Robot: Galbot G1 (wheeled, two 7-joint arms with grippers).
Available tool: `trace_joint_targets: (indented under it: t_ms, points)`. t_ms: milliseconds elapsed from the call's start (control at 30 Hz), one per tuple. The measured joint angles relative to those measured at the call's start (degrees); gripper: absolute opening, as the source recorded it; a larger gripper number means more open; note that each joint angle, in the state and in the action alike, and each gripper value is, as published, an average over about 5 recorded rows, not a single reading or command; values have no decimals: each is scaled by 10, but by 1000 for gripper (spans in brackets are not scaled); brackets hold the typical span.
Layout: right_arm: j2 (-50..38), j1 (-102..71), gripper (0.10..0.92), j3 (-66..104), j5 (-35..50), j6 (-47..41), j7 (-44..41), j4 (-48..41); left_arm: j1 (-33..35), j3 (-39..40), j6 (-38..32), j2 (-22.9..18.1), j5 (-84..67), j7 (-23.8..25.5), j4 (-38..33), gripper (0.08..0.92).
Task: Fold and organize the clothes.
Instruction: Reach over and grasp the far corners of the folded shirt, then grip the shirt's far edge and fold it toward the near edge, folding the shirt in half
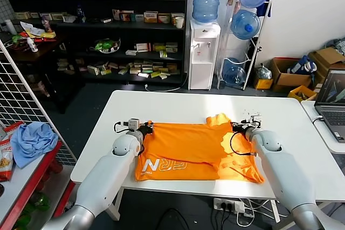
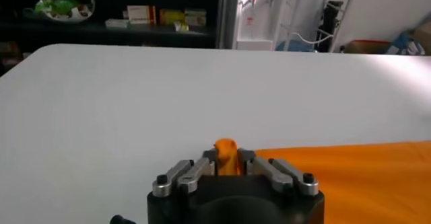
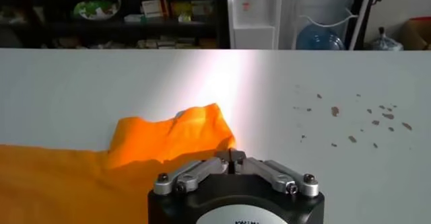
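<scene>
Shirt: the orange T-shirt lies spread flat on the white surface, nearer its front edge, white lettering showing close to that edge.
Long axis: the shirt runs side to side across the surface, from the left arm's side to the right arm's.
Left gripper: at the shirt's far corner on the left side; in the left wrist view its fingers are clamped on a small orange peak of cloth standing up between them.
Right gripper: at the far edge on the right side, by the rumpled sleeve; its fingers are pressed together at the hem, and whether cloth is caught between them I cannot tell.
Key relation: both grippers sit on the far edge, one at each end, with the whole body of the shirt lying toward the front edge from them.
Nearer arm: neither; each has its own end.
Likely step: lifting the far edge and carrying it toward the front edge.
</scene>
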Motion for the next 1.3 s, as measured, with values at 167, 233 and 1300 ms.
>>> trace_joint_targets:
  t_ms: [167, 233, 1300]
  points:
    - [-5, -10, 124, 1, 11, 2, 17, 29, 14, -3, 0, 8, -9, -6, -22, 109]
    - [-9, -17, 124, 2, 15, 1, 25, 46, 21, -5, 0, 13, -13, -8, -34, 99]
    - [-123, -420, 124, 117, -6, -44, 151, 487, 276, -35, 2, 111, -45, -55, -375, 99]
